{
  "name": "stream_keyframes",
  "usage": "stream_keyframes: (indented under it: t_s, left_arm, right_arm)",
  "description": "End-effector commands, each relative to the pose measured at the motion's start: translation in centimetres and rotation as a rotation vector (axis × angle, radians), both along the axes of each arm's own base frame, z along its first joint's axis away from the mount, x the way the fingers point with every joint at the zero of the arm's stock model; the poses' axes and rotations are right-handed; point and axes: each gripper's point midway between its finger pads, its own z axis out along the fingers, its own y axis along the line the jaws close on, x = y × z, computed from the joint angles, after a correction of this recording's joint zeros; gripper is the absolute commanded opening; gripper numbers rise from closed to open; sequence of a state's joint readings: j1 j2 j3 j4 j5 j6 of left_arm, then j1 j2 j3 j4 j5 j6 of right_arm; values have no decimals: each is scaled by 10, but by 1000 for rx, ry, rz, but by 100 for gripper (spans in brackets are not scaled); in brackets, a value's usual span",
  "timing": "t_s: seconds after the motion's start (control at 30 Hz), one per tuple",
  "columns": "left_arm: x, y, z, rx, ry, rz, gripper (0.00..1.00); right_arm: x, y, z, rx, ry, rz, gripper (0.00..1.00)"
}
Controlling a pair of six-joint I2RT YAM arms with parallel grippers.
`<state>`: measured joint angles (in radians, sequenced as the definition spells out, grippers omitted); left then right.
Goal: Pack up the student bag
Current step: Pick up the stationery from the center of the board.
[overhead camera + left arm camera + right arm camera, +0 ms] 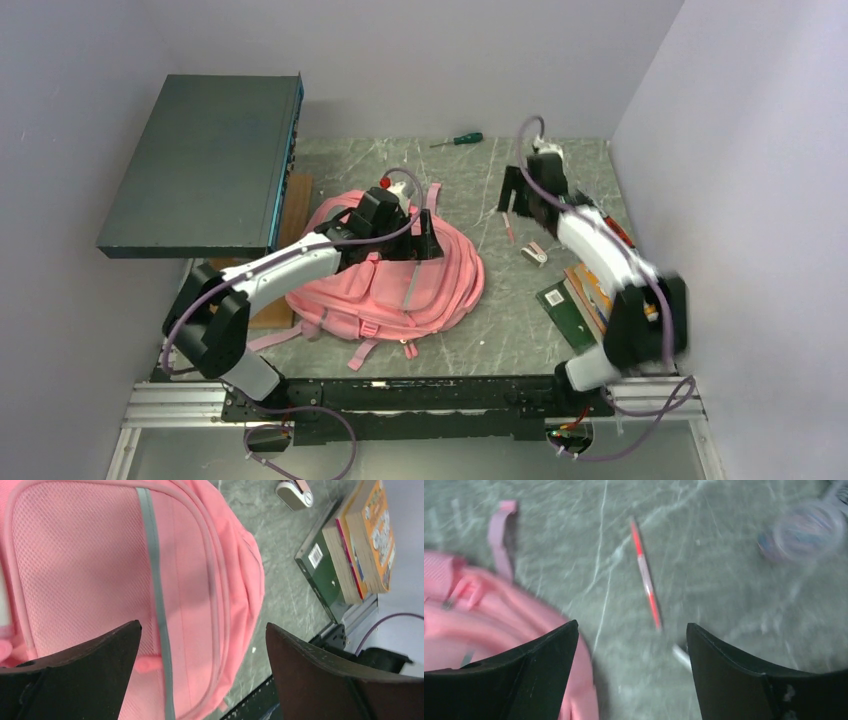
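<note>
Lying front-up, student bag (pixel 400 285) trails straps toward the arms; left gripper (pixel 202 627) above it and right gripper (pixel 631 625) beside it both spread, empty; right wrist view adds a red pen (pixel 645 577).

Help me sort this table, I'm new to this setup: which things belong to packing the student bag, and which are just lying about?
For the job:
student bag
stacked books
red pen
probably the small white stapler

Lying about:
green-handled screwdriver
big dark box
wooden board
</note>
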<state>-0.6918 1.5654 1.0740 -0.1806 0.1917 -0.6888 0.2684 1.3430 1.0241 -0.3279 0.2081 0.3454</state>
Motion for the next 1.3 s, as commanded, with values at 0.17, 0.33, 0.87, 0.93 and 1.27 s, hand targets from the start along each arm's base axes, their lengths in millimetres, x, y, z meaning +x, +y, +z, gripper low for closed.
stream_keyframes:
  t_s: [0.17, 0.33, 0.87, 0.93, 1.27]
  left_arm:
    - [-72, 10, 48, 122, -126, -200, 100]
    - [-100, 10, 47, 165, -137, -256, 100]
    - [-38, -12, -5, 606, -161, -179, 77]
    - [-30, -13, -10, 658, -173, -174, 75]
    - [-19, -12, -29, 936, -248, -199, 75]
  right_arm:
    - [90, -3, -105, -38, 431, 268, 71]
    - [83, -11, -147, -83, 541, 283, 57]
    - [46, 1, -150, -61, 561, 97, 0]
    - [46, 6, -119, -3, 468, 79, 0]
    - [-15, 19, -35, 358, 262, -110, 0]
